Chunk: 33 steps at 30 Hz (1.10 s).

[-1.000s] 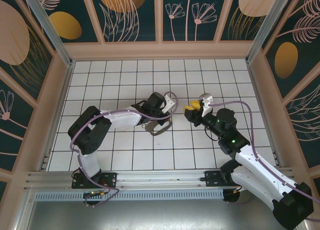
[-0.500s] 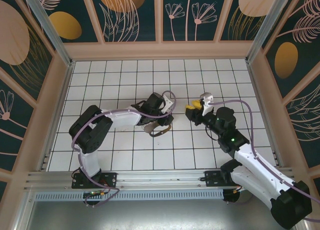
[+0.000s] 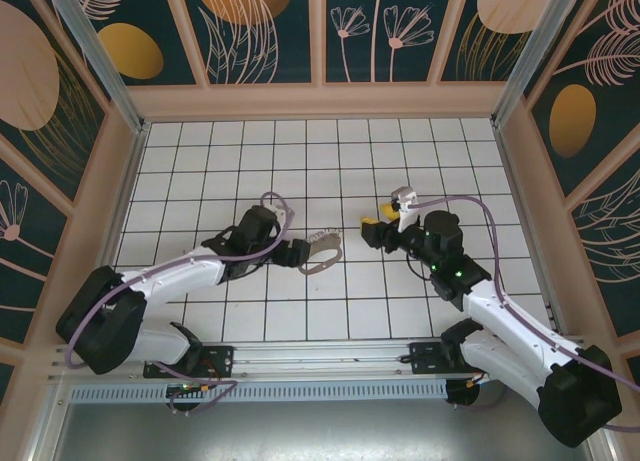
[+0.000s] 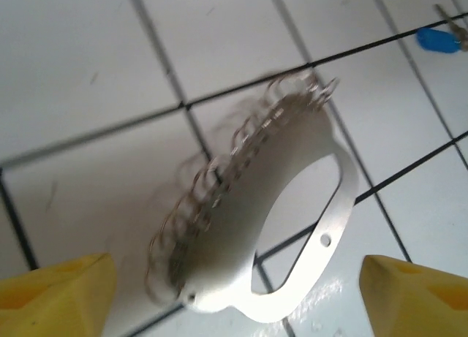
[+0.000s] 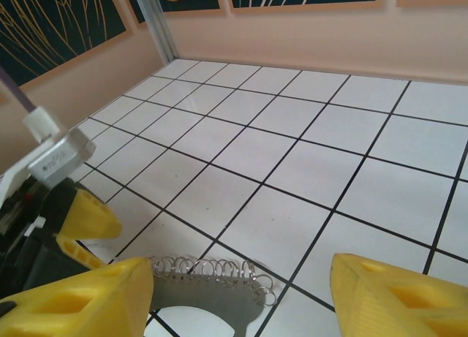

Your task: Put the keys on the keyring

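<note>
Both jaws open; keyring [image 3: 322, 253] lies ungripped

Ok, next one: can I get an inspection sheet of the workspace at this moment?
Surface: white tiled table with black grid lines.
Job's things: keyring, a flat metal loop edged with small wire rings, lying on the tiles; blue-headed key lying apart from it.
Clutter: nothing seen.
Grippers: left gripper open, its yellow fingers either side of the keyring, not touching it; right gripper open, nothing held, facing the keyring.
Cables: purple cables run along both arms, clear of the job's things.
Surroundings: peach frame with teal floral panels.
</note>
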Motion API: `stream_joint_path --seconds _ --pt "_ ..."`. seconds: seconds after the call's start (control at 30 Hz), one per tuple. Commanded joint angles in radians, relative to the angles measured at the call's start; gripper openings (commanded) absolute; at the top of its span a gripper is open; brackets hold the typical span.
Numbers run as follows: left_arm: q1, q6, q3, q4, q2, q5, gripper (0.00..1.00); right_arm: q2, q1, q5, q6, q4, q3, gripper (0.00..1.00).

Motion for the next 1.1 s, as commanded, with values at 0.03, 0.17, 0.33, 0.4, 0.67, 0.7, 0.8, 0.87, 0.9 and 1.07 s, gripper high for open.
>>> stream_joint_path --seconds 0.03,0.17,0.33,0.4,0.67,0.7,0.8,0.87,0.9,1.07 --pt "-0.001 -0.136 -0.056 0.017 -0.030 -0.048 0.88 -0.008 0.002 -0.030 0.001 0.050 0.004 0.67" --pt "0.024 -0.164 -0.084 0.051 -0.029 -0.066 0.80 -0.011 0.004 -0.045 0.002 0.053 -0.001 0.67" --pt "0.061 -0.178 -0.104 0.119 0.005 -0.017 0.63 -0.011 0.004 -0.054 -0.002 0.058 0.001 0.67" --pt "0.066 -0.179 -0.104 0.133 0.017 -0.013 0.55 -0.012 0.004 -0.057 -0.004 0.059 0.000 0.67" --pt "0.071 -0.185 -0.109 0.173 0.064 0.010 0.32 -0.011 0.006 -0.062 -0.008 0.065 -0.004 0.68" --pt "0.071 -0.183 -0.110 0.170 0.064 0.007 0.31 -0.012 0.006 -0.062 -0.009 0.067 -0.004 0.68" --pt "0.072 -0.182 -0.123 0.165 0.060 -0.001 0.30 -0.010 0.006 -0.065 -0.013 0.069 -0.004 0.68" --pt "0.073 -0.183 -0.130 0.165 0.059 0.000 0.30 -0.010 0.006 -0.064 -0.015 0.070 -0.005 0.68" --pt "0.072 -0.183 -0.134 0.166 0.062 -0.001 0.30 -0.010 0.006 -0.062 -0.015 0.070 -0.006 0.68" --pt "0.073 -0.186 -0.140 0.200 0.085 0.013 0.29 -0.008 0.006 -0.067 -0.014 0.072 -0.002 0.68"
